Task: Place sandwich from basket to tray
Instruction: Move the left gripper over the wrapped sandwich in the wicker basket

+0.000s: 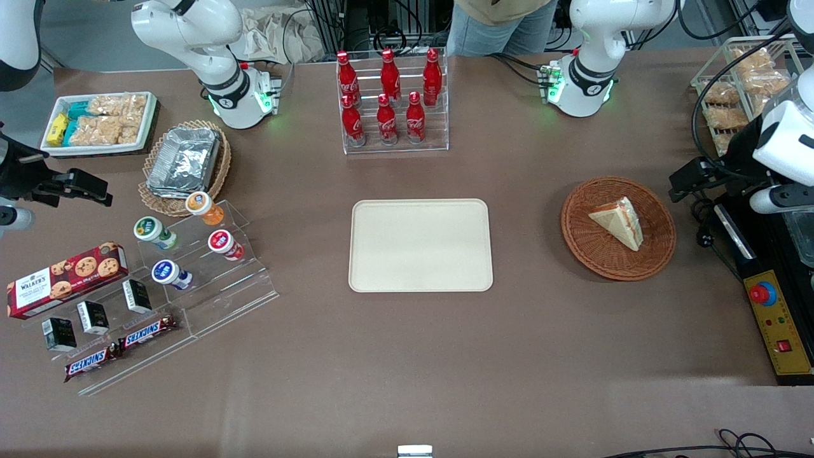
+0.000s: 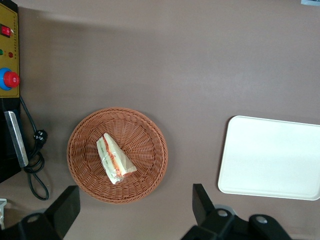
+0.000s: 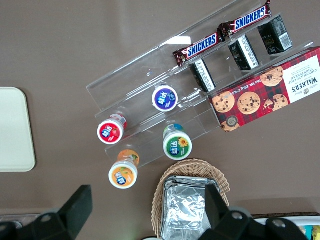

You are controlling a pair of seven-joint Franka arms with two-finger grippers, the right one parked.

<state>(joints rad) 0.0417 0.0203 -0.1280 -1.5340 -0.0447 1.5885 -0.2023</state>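
The sandwich, a pale bread wedge with red and green filling on its edge, lies in the round reddish-brown basket. In the left wrist view the sandwich rests near the middle of the basket. The cream tray sits bare at the table's centre, a short gap from the basket, and its rounded end shows as the tray. My gripper hangs high over the table just outside the basket's rim, open wide and holding nothing. In the front view the gripper is beside the basket, toward the working arm's end.
A yellow control box with a red button and a black cable lie close to the basket. A rack of cola bottles stands farther from the camera than the tray. Acrylic steps with cups sit toward the parked arm's end.
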